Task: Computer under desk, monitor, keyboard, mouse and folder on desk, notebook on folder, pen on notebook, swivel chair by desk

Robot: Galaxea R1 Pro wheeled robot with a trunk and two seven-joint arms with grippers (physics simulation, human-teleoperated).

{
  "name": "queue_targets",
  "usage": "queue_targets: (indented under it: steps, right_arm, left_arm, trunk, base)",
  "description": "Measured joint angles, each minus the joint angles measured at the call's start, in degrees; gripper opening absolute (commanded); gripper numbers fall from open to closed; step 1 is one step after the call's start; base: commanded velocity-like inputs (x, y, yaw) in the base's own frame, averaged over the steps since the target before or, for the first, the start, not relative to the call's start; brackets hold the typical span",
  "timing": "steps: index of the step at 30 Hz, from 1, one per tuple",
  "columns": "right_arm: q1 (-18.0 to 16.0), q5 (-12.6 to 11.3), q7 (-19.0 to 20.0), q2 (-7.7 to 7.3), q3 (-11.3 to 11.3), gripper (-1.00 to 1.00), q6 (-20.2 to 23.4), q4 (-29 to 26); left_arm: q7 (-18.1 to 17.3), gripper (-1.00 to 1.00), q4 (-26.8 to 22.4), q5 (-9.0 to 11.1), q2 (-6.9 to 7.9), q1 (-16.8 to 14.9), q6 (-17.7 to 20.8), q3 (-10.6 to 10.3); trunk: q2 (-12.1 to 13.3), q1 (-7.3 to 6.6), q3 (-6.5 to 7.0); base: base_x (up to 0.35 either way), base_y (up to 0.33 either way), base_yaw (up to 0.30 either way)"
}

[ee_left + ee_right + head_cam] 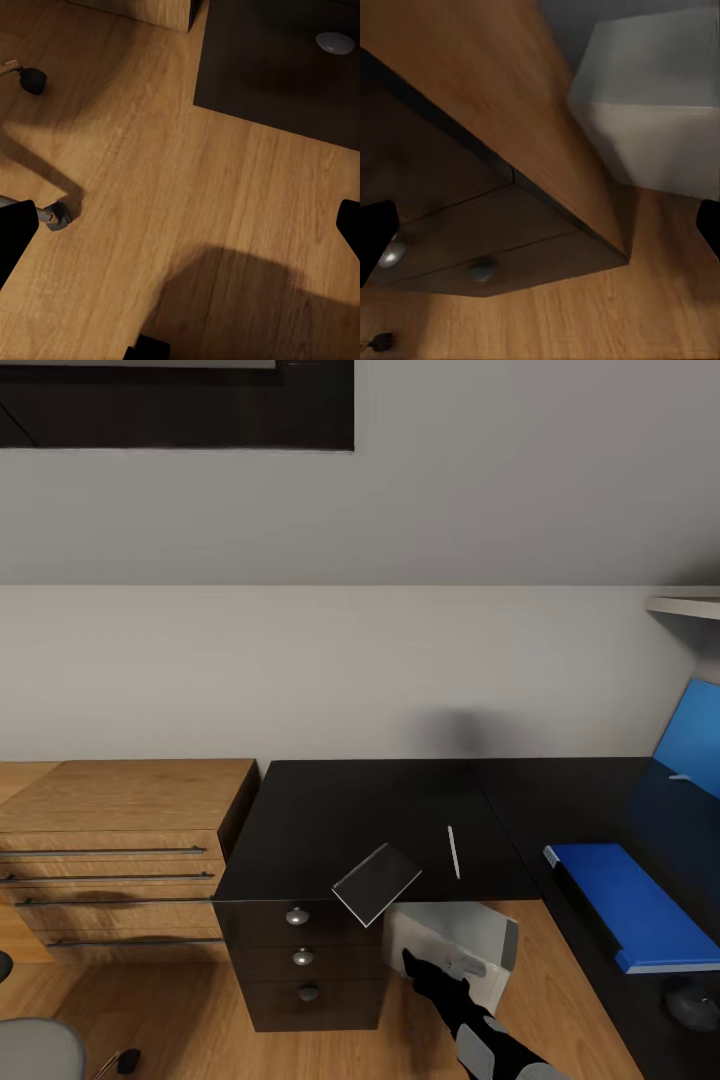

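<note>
On the bench (330,800), folder (640,905) already lies; notebook (377,882) overhanging its front edge and pen (453,851) remain unstacked; both pincers spread apart.

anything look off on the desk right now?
Yes. The thin grey rectangular notebook sits skewed at the front edge of the long black desk, one corner overhanging the drawers, so it could slip. The short white pen lies loose beside it, not on it. The flat bright blue folder lies apart on the right wing.

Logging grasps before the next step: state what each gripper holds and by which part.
Nothing is held. Both wrist views show jaws spread with only floor, desk drawers and the computer between them. The notebook overhangs the desk edge, ungripped.
</note>
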Motion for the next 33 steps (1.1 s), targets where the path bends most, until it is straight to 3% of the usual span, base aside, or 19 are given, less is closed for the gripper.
queue_targets:
  steps: [9,14,19,25,33]
  right_arm:
    - [0.00,-2.81,10.86,-0.29,-4.23,1.00,3.86,-0.85]
    - [0.00,-3.93,14.65,-0.76,-6.11,1.00,4.72,-0.93]
    - [0.00,-4.79,18.34,-1.25,-7.10,1.00,5.33,-0.95]
    - [0.00,-5.52,22.96,-2.09,-7.72,1.00,9.21,-0.96]
    - [-0.01,-5.87,33.00,-3.35,-8.67,1.00,14.91,-1.04]
  left_arm:
    - [-0.03,1.00,-0.03,0.04,-0.04,0.00,-0.03,0.03]
    - [-0.01,1.00,-0.03,0.07,-0.05,0.00,-0.03,0.02]
    - [-0.01,1.00,-0.04,0.08,-0.05,0.00,-0.03,0.01]
    - [0.00,1.00,-0.03,0.08,-0.05,0.00,-0.03,0.01]
    - [0.00,1.00,-0.03,0.08,-0.05,0.00,-0.03,0.00]
  trunk:
    - [0.00,0.00,0.00]
    - [0.00,0.00,0.00]
    - [0.00,0.00,0.00]
    - [0.00,0.00,0.00]
    - [0.00,0.00,0.00]
  base:
    - [0.000,0.000,0.000]
    - [0.000,0.000,0.000]
    - [0.000,0.000,0.000]
    - [0.000,0.000,0.000]
    - [0.000,0.000,0.000]
